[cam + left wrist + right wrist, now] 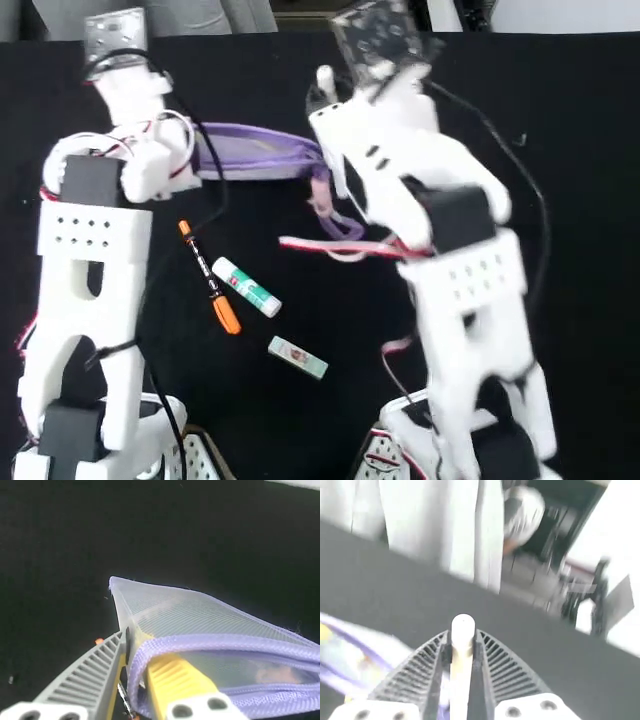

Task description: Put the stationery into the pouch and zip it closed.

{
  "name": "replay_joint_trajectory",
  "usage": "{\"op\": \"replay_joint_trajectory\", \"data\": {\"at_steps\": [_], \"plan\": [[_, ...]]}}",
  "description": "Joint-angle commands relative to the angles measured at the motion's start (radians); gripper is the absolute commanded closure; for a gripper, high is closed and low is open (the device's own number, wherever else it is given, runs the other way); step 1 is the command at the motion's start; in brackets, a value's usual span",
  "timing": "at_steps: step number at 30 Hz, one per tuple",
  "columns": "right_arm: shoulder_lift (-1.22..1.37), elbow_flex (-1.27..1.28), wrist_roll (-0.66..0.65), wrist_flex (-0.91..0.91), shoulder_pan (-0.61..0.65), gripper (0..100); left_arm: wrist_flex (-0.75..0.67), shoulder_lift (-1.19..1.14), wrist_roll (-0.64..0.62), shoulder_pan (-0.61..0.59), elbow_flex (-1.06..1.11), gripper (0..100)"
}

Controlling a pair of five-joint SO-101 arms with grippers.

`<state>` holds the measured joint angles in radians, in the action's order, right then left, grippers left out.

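A purple mesh pouch [262, 152] is held up over the back of the black table, its mouth facing the front. My left gripper [176, 158] is shut on the pouch's left end [200, 615], its yellow finger [172, 677] inside the mouth and its grey finger [87, 677] outside. My right gripper [328, 98] is raised above the pouch's right end and is shut on a white stick [323, 80], which stands upright between the fingers [462, 645]. The pouch [350, 655] is blurred below it. An orange pen [211, 280], a glue stick [246, 286] and a small eraser [297, 357] lie on the table in front.
The pouch's purple strap loop [345, 226] trails toward the right arm's red and white cables [340, 247]. The two arm bases stand at the front corners. A person stands behind the table's far edge [470, 530].
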<state>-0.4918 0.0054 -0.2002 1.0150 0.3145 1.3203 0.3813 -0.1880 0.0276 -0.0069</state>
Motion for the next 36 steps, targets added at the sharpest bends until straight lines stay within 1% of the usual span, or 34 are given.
{"op": "replay_joint_trajectory", "data": {"at_steps": [1,5,7,14,20,23,30,36], "plan": [[-0.120,-0.051,0.011,-0.052,-0.012,98.7,0.008,0.011,-0.011,0.048,-0.031,97],[-0.182,-0.033,0.098,-0.084,0.046,98.7,0.011,0.011,-0.018,0.056,-0.030,97],[-0.202,0.015,0.120,-0.150,0.080,98.7,0.009,0.012,-0.048,0.054,-0.019,97],[-0.286,0.331,0.126,-0.482,0.149,98.7,0.005,0.017,-0.066,0.051,0.022,97],[-0.430,0.615,0.124,-0.795,0.187,98.7,0.005,0.018,-0.064,0.051,0.024,97],[-0.515,0.711,0.126,-0.913,0.187,98.7,0.005,0.011,-0.061,0.050,0.024,97],[-0.644,0.846,0.123,-1.042,0.218,98.7,-0.009,0.012,-0.060,0.050,0.045,97],[-0.647,0.912,0.126,-1.123,0.224,98.7,-0.069,0.021,-0.064,0.050,0.105,97]]}}
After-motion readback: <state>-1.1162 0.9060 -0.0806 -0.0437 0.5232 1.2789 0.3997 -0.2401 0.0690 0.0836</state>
